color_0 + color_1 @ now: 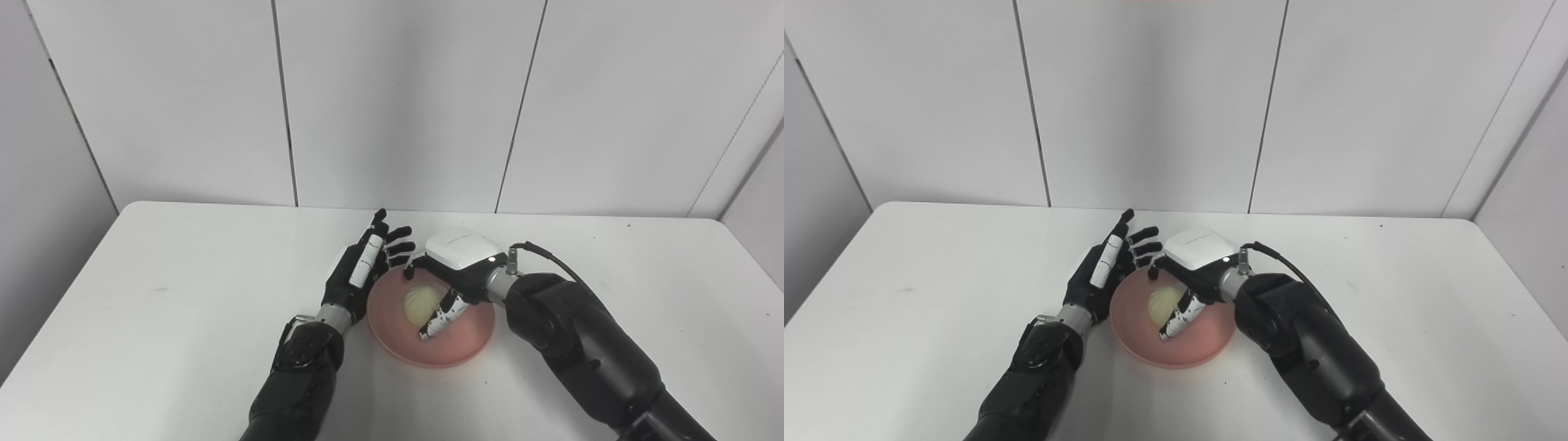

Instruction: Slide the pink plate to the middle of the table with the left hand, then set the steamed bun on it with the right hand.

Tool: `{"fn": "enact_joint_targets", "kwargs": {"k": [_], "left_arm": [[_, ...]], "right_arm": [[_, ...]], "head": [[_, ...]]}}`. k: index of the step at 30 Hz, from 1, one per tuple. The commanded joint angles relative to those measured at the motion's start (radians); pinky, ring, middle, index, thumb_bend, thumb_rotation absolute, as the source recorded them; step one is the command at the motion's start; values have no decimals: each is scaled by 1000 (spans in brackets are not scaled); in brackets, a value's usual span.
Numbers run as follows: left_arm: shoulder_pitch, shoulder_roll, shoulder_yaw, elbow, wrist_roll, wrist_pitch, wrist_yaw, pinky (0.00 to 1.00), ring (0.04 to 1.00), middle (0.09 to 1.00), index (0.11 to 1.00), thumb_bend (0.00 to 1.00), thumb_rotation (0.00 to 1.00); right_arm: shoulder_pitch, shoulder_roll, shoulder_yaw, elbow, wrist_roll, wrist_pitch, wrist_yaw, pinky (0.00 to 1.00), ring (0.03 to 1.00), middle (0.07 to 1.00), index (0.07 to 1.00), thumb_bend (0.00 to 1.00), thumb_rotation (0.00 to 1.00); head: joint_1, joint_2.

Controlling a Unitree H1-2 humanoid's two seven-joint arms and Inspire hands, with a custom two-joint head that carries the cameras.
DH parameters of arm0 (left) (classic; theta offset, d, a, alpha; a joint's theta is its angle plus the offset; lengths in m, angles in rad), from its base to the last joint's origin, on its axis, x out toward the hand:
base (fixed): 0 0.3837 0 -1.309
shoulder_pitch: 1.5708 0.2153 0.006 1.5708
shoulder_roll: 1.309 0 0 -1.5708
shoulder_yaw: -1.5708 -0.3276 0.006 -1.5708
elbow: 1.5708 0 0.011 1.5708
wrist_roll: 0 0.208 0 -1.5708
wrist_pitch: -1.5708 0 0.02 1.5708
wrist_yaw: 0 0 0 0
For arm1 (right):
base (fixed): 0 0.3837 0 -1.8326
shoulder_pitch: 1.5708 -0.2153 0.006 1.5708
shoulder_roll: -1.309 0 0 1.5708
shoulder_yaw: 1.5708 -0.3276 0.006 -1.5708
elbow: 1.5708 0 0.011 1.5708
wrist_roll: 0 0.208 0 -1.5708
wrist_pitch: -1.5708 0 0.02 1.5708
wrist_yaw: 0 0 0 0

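Observation:
The pink plate [456, 349] lies near the middle of the white table. On it rests the pale, round steamed bun [418, 306]. My right hand [456, 269] is curled over the bun from the right. Its thumb [438, 320] lies against the bun's near side and its fingers [409, 268] reach round the far side, so part of the bun is hidden under the palm. My left hand [362, 269] stands open beside the plate's left rim, fingers spread and pointing to the right, holding nothing.
The white table [184, 294] runs up to a panelled white wall [398, 104] at the back. My right forearm [588, 355] crosses the table's near right part, and the left forearm [300, 373] comes in at the near centre-left.

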Motion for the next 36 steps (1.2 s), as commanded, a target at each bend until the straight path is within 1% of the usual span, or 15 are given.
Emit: {"fn": "enact_joint_targets", "kwargs": {"k": [1,3,7,9,11,14,15,16,18,19,22,25,26,29,36], "left_arm": [[58,2,2,39,-1,21,-9,735,781,820,1000,862,810],[57,6,-6,42,14,13,0,735,787,830,1000,853,830],[64,3,-3,35,24,3,26,729,802,830,1000,844,831],[66,-1,1,33,31,-5,49,736,815,836,1000,843,824],[70,-4,1,29,43,-20,77,752,830,851,1000,845,821],[77,-7,-6,21,67,-61,121,757,841,870,1000,865,821],[80,-9,-5,17,73,-68,137,797,861,889,1000,898,823],[84,-12,-5,11,83,-77,161,813,866,894,1000,907,820],[91,-14,-8,1,103,-90,199,874,884,919,1000,924,827],[95,-15,-16,0,136,-105,251,885,887,923,1000,925,829],[102,-16,-42,-4,224,-117,383,970,919,923,1000,885,902],[108,-23,-46,-16,267,-108,469,997,978,957,1000,823,924],[109,-25,-47,-20,274,-107,489,1000,993,986,1000,824,934],[115,-30,-48,-34,279,-108,516,1000,1000,999,1000,837,942],[120,-26,-64,-52,294,-92,550,1000,1000,1000,1000,834,960]], "right_arm": [[-10,-4,-72,-25,68,-35,-77,629,791,809,725,986,472],[15,8,-132,-14,132,-67,-159,608,782,826,753,962,574],[58,58,-246,38,248,-154,-349,616,801,855,802,895,704],[76,100,-314,95,324,-207,-459,662,822,872,816,872,738],[86,134,-370,158,393,-251,-538,712,845,893,835,844,770],[92,167,-428,243,458,-284,-618,753,871,922,867,856,824],[93,175,-443,271,481,-300,-639,827,911,943,894,833,887],[93,183,-457,300,506,-322,-659,850,922,950,901,832,904],[93,193,-474,340,542,-356,-687,916,956,972,918,801,949],[93,207,-496,368,582,-370,-701,925,961,975,920,796,955],[93,230,-534,423,655,-382,-727,921,971,982,933,797,974],[90,243,-560,469,719,-387,-730,914,963,981,945,810,998],[89,245,-564,483,730,-390,-734,901,949,974,944,785,1000],[88,245,-569,530,759,-410,-737,899,948,978,942,743,1000],[95,247,-568,594,804,-425,-732,969,949,982,953,763,1000]], "head": [[1,1],[1,1],[1,-1],[0,-1],[-1,-1],[-1,2],[-1,2],[-3,2],[-5,1],[-7,2],[-8,3],[-8,4],[-8,4],[-8,6],[-13,7]]}}
